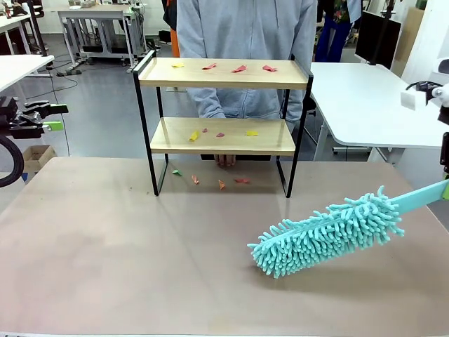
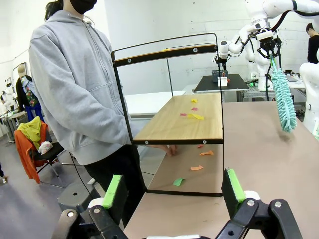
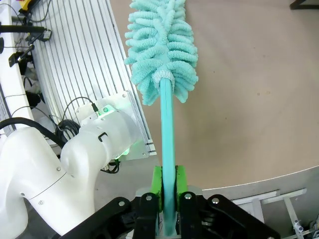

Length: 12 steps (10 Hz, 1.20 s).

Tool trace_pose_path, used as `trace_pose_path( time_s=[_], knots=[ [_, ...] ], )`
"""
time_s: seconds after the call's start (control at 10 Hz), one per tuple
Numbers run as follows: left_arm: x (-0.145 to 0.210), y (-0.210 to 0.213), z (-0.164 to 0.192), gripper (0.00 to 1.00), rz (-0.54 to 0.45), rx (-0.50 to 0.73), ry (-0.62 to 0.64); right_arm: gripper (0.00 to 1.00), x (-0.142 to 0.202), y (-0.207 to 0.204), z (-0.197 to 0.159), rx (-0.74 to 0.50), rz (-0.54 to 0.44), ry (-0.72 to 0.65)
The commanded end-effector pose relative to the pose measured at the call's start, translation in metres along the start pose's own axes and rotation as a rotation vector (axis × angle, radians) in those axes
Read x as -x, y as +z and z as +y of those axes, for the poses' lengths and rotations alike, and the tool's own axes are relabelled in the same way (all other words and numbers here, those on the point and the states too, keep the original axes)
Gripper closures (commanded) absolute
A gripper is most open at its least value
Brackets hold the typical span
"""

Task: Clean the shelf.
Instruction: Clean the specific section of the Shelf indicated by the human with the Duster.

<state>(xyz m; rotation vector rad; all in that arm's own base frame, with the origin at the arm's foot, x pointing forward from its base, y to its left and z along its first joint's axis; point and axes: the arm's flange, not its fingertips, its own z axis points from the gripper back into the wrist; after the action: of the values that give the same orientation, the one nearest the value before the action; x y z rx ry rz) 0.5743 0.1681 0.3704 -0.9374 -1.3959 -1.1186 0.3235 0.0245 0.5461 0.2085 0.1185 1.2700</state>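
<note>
The shelf (image 1: 223,73) stands at the far middle of the table, two wooden boards in a black frame, also seen from its side as the shelf (image 2: 179,127). Small coloured paper scraps (image 1: 239,69) lie on both boards and on the table beneath. A teal fluffy duster (image 1: 328,230) hovers low over the table at the right. My right gripper (image 3: 168,185) is shut on the duster's handle (image 3: 167,134). My left gripper (image 2: 174,191) is open, off the table's left edge, with nothing between its green pads (image 2: 112,191); it appears as the left gripper (image 1: 49,118) at the picture's left edge.
A person in a grey hoodie (image 1: 245,42) stands right behind the shelf, a hand (image 1: 226,160) resting on the table edge. Another white table (image 1: 372,105) stands at the right rear. The brown table top (image 1: 126,246) in front of the shelf is bare.
</note>
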Motion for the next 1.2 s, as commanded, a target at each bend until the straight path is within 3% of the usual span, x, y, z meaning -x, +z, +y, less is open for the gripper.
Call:
trace_pose_path(
  time_s=[0.0,0.1,0.3,0.7,1.1],
  knots=[
    [-0.002,-0.001,-0.001,0.0,0.002,0.004,-0.005,0.86,0.0,0.004,0.001,0.008,-0.007,-0.008],
    [-0.002,-0.001,-0.001,0.0,0.002,0.004,-0.005,0.86,0.0,0.0,0.0,0.0,0.0,0.0],
    [-0.002,-0.001,-0.001,0.0,0.002,0.004,-0.005,0.86,-0.02,-0.002,0.006,-0.005,-0.145,-0.05],
    [-0.002,-0.001,-0.001,0.0,0.002,0.004,-0.005,0.86,-0.063,-0.019,0.055,-0.012,-0.264,-0.127],
    [-0.002,-0.001,-0.001,0.0,0.002,0.004,-0.005,0.86,-0.118,-0.068,0.11,0.112,-0.376,-0.478]
  ],
)
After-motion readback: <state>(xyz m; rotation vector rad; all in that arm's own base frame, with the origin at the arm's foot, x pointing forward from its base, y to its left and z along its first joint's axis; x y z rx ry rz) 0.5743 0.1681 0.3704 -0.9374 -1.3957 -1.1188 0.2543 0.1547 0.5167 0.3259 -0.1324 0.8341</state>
